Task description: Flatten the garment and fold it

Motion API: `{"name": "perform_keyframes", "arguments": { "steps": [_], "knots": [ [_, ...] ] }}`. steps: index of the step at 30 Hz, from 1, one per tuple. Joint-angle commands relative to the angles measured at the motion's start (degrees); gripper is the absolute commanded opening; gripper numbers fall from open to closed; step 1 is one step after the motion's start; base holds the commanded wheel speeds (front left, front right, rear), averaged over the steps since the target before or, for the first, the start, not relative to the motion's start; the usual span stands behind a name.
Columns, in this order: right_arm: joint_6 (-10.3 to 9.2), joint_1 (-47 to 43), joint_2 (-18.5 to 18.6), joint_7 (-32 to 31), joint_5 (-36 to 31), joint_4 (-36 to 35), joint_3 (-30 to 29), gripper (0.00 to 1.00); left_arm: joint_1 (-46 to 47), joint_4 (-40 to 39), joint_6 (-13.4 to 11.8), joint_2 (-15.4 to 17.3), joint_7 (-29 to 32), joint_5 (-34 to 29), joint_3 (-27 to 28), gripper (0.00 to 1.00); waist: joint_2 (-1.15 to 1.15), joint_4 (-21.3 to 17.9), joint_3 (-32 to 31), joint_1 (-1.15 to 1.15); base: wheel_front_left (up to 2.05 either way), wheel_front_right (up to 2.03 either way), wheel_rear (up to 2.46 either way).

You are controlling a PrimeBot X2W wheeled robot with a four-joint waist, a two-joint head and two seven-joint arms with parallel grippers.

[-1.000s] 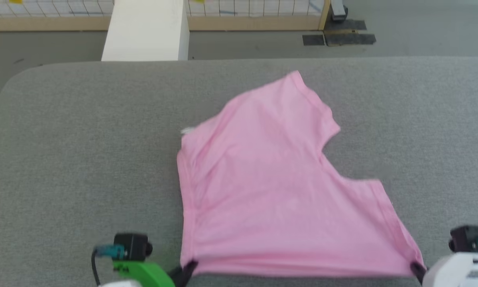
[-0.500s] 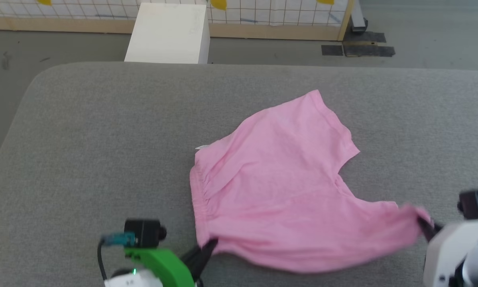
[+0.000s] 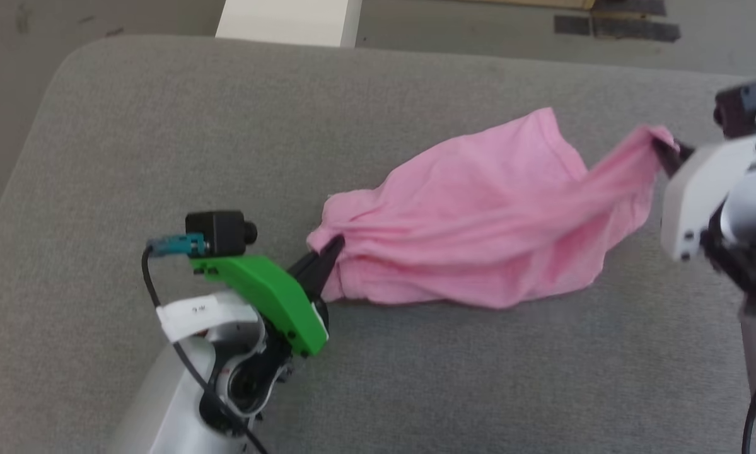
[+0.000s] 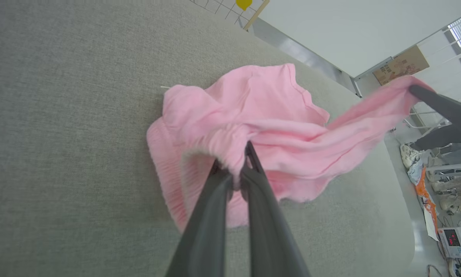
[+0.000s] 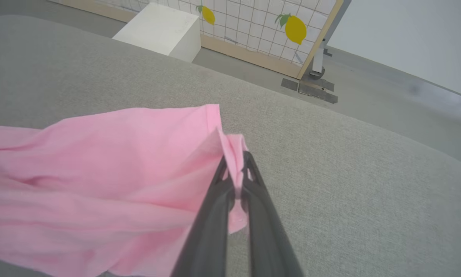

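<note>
My left claw (image 3: 330,247), lower left, pinches the garment (image 3: 491,214) at its gathered waistband; my right claw (image 3: 666,150) (upper right) clamps a raised corner above the worktop (image 3: 478,378).

The garment (image 3: 478,221) is lying bunched mid-way across the padded table (image 3: 163,126), its left end sitting in the left gripper (image 3: 327,252) and its right end hanging raised in the right gripper (image 3: 664,151), with a box (image 3: 289,22) standing behind the table.

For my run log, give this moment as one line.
left gripper: shut on garment | right gripper: shut on garment | garment: bunched, right end raised
</note>
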State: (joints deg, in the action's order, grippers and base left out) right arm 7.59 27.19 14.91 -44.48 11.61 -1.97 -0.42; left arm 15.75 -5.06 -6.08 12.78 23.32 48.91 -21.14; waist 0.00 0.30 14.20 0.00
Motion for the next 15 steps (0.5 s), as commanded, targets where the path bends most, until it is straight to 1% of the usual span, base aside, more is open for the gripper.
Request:
{"name": "perform_keyframes", "arguments": {
  "steps": [1, 4, 9, 15],
  "knots": [
    [-0.10, 2.59, 0.19, 1.59, -0.06, 2.22, 0.60, 0.00, 1.97, 1.25, -0.04, -0.44, -0.49, 0.37, 0.28, 0.00, 0.00, 2.38, 3.07, 0.00, 0.00, 0.00, 0.00],
    [-0.10, 8.02, 0.69, 4.59, -0.21, 8.77, 2.29, 0.00, 4.84, 4.50, -0.07, -1.36, -1.21, -0.02, 0.49, 0.00, 0.00, 3.48, 5.28, 0.00, 0.00, 0.00, 0.00],
    [-0.10, 15.55, 1.66, 8.87, -0.78, 19.14, 5.70, 0.00, 8.39, 9.82, -0.92, -2.90, -3.26, -1.26, 0.80, 0.00, 0.00, 5.02, 8.59, 0.00, 0.00, 0.00, 0.00],
    [-0.10, 21.05, 1.74, 10.60, -1.02, 29.72, 8.40, 0.00, 10.22, 14.52, -0.51, -4.80, -5.24, -1.71, 0.13, 0.00, 0.00, 6.34, 11.03, 0.00, 0.00, 0.00, 0.00]
  ]
}}
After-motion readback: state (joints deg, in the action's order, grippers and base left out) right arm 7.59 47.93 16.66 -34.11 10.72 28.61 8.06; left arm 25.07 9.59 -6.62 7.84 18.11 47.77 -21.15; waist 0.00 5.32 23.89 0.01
